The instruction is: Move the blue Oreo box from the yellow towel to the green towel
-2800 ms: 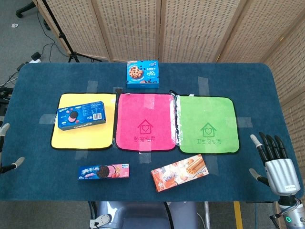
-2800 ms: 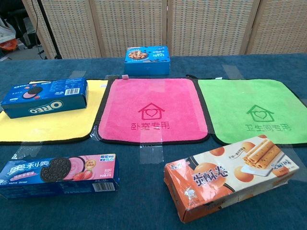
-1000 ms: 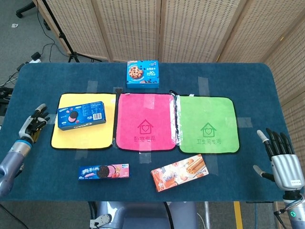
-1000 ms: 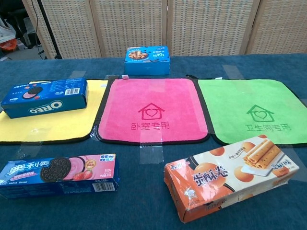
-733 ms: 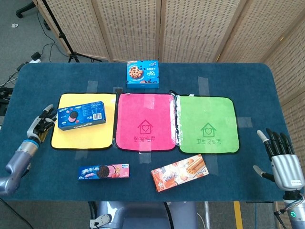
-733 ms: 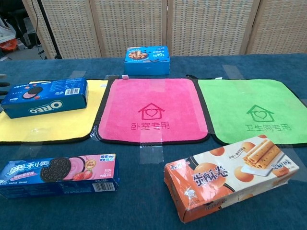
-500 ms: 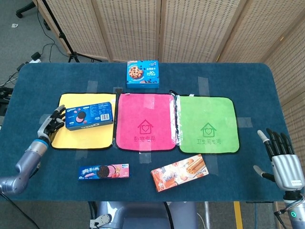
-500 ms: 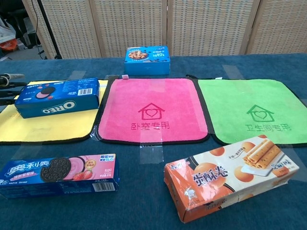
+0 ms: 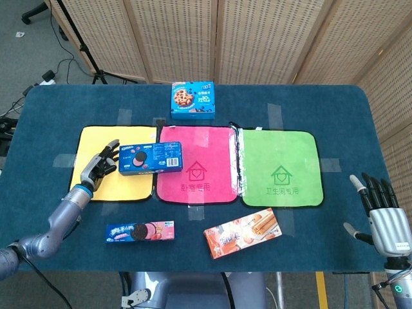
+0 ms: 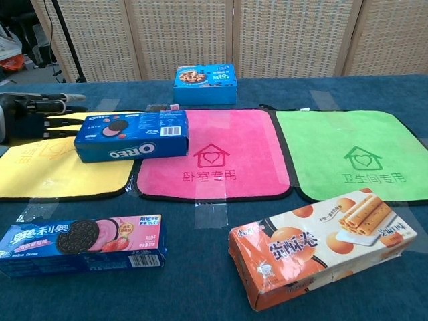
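The blue Oreo box (image 9: pixel 150 158) (image 10: pixel 130 135) lies flat across the seam between the yellow towel (image 9: pixel 106 187) (image 10: pixel 53 167) and the pink towel (image 9: pixel 199 174). My left hand (image 9: pixel 100 164) (image 10: pixel 40 114) is at the box's left end, fingers stretched out and touching it, holding nothing. The green towel (image 9: pixel 280 167) (image 10: pixel 354 160) lies bare at the right. My right hand (image 9: pixel 383 215) hovers over the table's front right corner, fingers spread, seen only in the head view.
A blue cookie box (image 9: pixel 192 98) stands behind the pink towel. A strawberry Oreo box (image 9: pixel 140 231) and an orange wafer-roll box (image 9: pixel 243 232) lie near the front edge. Wicker screens stand behind the table.
My left hand came in from the left edge and slid the Oreo box rightward, from the yellow towel's middle to its seam with the pink towel. The right hand barely moved.
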You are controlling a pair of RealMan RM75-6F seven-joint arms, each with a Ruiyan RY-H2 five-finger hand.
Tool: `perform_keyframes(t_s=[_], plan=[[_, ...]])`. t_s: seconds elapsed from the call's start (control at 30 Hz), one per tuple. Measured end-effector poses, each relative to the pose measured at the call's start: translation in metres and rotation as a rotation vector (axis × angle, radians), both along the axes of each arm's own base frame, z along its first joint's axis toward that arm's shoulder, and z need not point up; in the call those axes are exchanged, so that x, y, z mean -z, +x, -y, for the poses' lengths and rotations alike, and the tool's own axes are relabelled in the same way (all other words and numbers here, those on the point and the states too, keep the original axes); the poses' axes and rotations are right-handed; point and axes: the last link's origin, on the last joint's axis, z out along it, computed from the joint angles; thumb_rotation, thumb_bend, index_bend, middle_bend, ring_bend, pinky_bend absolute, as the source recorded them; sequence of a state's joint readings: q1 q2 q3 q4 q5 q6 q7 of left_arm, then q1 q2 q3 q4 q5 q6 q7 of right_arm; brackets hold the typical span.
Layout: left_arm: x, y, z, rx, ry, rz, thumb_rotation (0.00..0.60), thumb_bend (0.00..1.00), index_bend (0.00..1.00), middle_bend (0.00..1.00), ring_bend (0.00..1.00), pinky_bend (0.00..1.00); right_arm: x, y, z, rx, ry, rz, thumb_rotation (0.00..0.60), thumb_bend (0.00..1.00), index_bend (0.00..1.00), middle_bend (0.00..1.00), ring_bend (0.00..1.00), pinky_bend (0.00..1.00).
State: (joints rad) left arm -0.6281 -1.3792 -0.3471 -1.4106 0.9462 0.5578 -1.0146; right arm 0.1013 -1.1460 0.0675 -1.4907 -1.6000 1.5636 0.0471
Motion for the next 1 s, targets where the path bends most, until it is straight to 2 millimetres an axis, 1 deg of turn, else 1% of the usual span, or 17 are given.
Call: perform_keyframes(t_s=[0.07,0.1,0.27,0.5,0.63,0.73,0.77,0.8,0.87,0.9,0.93,0.97,1.0], plan=[[0.005,0.011,-0.001,0.021,-0.007,-0.006,0.6,1.0,0.0,0.0,0.0,0.0,-0.001,0.0,0.0,-0.001,-0.002,0.005,0.6,0.0,0.0,0.0,0.0,0.0],[0.01,0.02,-0.002,0.042,-0.015,-0.01,0.6,1.0,0.0,0.0,0.0,0.0,-0.002,0.0,0.0,0.001,-0.003,0.008,0.6,0.0,0.0,0.0,0.0,0.0],[0.03,0.051,-0.003,0.09,-0.036,-0.025,0.6,1.0,0.0,0.0,0.0,0.0,-0.004,-0.003,0.003,0.013,-0.005,0.021,0.6,0.0,0.0,0.0,0.0,0.0],[0.058,0.099,-0.001,0.16,-0.071,-0.051,0.6,1.0,0.0,0.0,0.0,0.0,-0.007,-0.006,0.005,0.022,-0.007,0.031,0.6,0.0,0.0,0.0,0.0,0.0],[0.069,0.118,0.002,0.187,-0.083,-0.059,0.6,1.0,0.0,0.0,0.0,0.0,-0.008,-0.007,0.005,0.026,-0.008,0.033,0.6,0.0,0.0,0.0,0.0,0.0],[0.072,0.126,0.003,0.199,-0.078,-0.066,0.6,1.0,0.0,0.0,0.0,0.0,-0.008,-0.007,0.006,0.028,-0.009,0.034,0.6,0.0,0.0,0.0,0.0,0.0],[0.072,0.127,0.003,0.2,-0.073,-0.071,0.6,0.98,0.0,0.0,0.0,0.0,-0.008,-0.008,0.006,0.029,-0.01,0.034,0.6,0.0,0.0,0.0,0.0,0.0],[0.072,0.127,0.003,0.201,-0.061,-0.077,0.6,0.9,0.0,0.0,0.0,0.0,-0.008,-0.008,0.006,0.03,-0.01,0.034,0.6,0.0,0.0,0.0,0.0,0.0],[0.069,0.126,0.002,0.204,-0.029,-0.096,0.6,0.64,0.0,0.0,0.0,0.0,-0.009,-0.009,0.006,0.033,-0.011,0.033,0.6,0.0,0.0,0.0,0.0,0.0],[0.066,0.124,0.002,0.208,0.004,-0.118,0.6,0.45,0.0,0.0,0.0,0.0,-0.009,-0.009,0.006,0.035,-0.011,0.033,0.6,0.0,0.0,0.0,0.0,0.0],[0.063,0.122,0.001,0.213,0.034,-0.138,0.6,0.33,0.0,0.0,0.0,0.0,-0.009,-0.01,0.006,0.035,-0.011,0.032,0.6,0.0,0.0,0.0,0.0,0.0],[0.059,0.119,0.001,0.219,0.069,-0.164,0.6,0.17,0.0,0.0,0.0,0.0,-0.008,-0.01,0.006,0.036,-0.01,0.032,0.6,0.0,0.0,0.0,0.0,0.0],[0.051,0.114,0.0,0.23,0.123,-0.21,0.6,0.06,0.0,0.0,0.0,0.0,-0.008,-0.01,0.006,0.036,-0.009,0.03,0.6,0.0,0.0,0.0,0.0,0.0]])
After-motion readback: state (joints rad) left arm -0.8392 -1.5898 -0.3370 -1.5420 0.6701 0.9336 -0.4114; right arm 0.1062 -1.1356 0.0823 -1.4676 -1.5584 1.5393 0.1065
